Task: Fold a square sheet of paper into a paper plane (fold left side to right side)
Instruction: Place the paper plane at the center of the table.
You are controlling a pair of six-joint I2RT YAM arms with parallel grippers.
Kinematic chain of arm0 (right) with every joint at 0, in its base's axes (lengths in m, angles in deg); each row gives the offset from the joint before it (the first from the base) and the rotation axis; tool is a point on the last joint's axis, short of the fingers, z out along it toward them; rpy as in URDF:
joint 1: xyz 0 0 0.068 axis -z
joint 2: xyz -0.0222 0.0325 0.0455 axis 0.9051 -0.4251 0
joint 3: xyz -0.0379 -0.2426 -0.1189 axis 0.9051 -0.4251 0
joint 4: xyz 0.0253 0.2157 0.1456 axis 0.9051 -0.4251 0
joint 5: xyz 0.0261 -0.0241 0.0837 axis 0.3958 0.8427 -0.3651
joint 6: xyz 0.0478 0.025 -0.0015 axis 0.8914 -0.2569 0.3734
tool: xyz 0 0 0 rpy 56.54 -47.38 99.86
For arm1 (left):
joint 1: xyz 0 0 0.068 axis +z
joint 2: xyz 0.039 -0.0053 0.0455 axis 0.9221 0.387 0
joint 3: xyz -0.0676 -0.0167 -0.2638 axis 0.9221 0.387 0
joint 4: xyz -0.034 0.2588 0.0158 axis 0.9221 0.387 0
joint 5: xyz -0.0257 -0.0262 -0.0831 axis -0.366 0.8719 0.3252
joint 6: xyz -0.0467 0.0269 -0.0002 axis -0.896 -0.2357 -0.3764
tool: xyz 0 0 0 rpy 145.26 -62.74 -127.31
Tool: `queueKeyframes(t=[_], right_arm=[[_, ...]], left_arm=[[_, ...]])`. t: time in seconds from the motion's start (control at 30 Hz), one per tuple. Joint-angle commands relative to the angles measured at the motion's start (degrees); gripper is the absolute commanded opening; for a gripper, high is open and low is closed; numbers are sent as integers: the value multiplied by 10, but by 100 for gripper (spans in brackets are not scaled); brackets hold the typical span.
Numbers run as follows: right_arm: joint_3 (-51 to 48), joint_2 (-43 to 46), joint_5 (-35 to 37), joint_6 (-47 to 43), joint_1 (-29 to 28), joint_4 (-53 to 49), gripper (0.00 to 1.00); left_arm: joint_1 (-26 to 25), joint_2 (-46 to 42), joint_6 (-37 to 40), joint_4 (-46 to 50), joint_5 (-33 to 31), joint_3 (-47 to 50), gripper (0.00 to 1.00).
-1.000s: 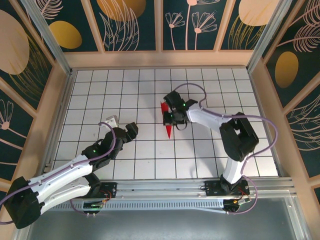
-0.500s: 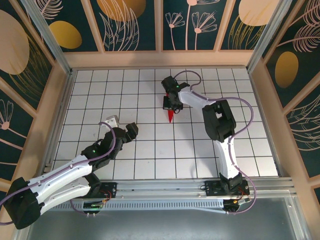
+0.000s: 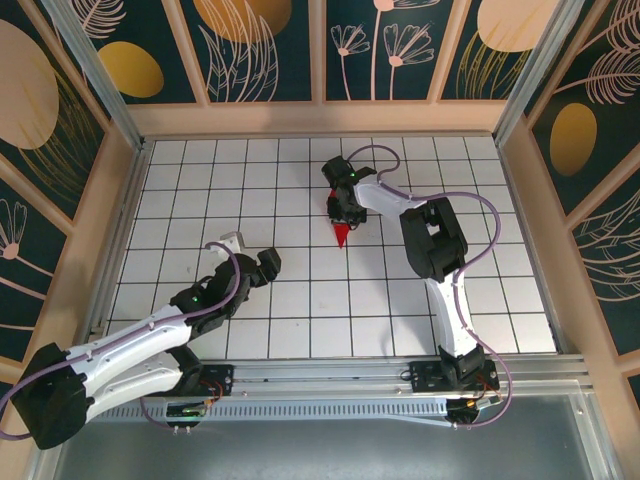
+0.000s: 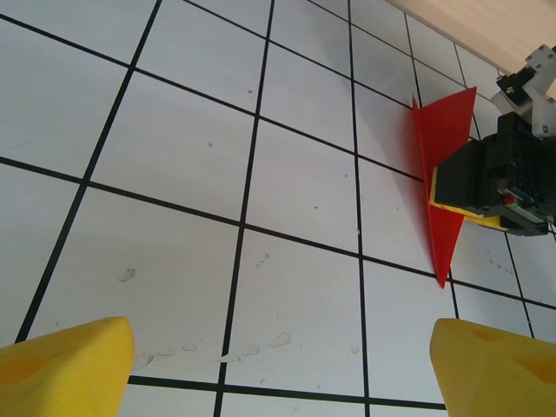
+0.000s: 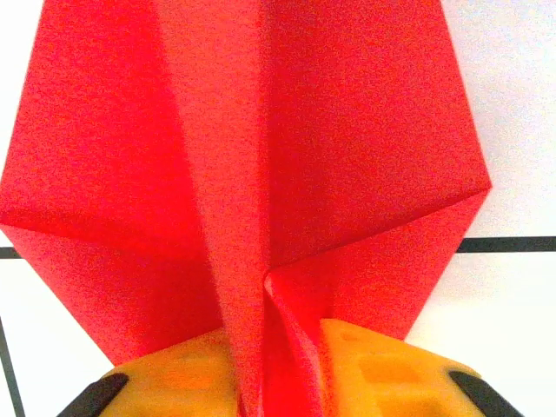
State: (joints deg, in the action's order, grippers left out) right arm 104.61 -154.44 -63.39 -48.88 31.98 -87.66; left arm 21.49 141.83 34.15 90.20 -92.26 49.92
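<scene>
On the white gridded table point(image 3: 200, 190), the right gripper point(image 3: 343, 203) is farther back. Its yellow pads point(image 5: 382, 365) flank the keel of the slim red folded paper plane point(image 3: 341, 237), though whether they pinch it cannot be told. The plane runs twelve-to-six, nose at six. The left gripper point(image 3: 250, 252), spread wide and empty, sits well apart at eight o'clock from it.

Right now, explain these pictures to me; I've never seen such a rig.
Two robot arms are bolted at the near edge of a gridded table. One picture looks down from above and behind them; the other two come from a camera on each wrist, so the yellow blocks at the bottom are that arm's own fingertips. On the table is a red paper plane. The right gripper has a finger either side of its middle fold; whether they pinch it is unclear. The left gripper is open, empty, well apart.
</scene>
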Motion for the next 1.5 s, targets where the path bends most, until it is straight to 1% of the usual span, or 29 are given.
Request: queueKeyframes(t=[0.0,0.1,0.23,0.47,0.67,0.93,1.0,1.17,1.37,1.47], right_arm=[[3,-15,-5,-2,0,-9,30],[3,-9,-9,-3,0,-7,31],[15,-1,7,-7,-3,-19,31],[10,-17,7,-9,-7,-23,36],[10,-32,29,-15,-14,-34,42],[20,-27,54,-14,-19,-48,52],[26,-22,58,-10,-20,-50,53],[31,8,58,0,-23,-50,54],[12,65,55,5,-28,-42,54],[-9,99,56,4,-32,-38,55]], left_arm=[[2,2,10,-15,3,-10,88],[3,2,9,-14,2,-10,88],[3,4,9,-15,2,-10,88],[3,5,11,-12,1,-13,88],[3,-3,12,-3,-5,-13,89],[3,-5,13,3,-11,-15,89],[3,-6,15,6,-11,-20,89],[10,-11,22,16,-9,-39,94],[29,-11,36,22,4,-66,98],[42,-8,47,26,10,-77,99]])
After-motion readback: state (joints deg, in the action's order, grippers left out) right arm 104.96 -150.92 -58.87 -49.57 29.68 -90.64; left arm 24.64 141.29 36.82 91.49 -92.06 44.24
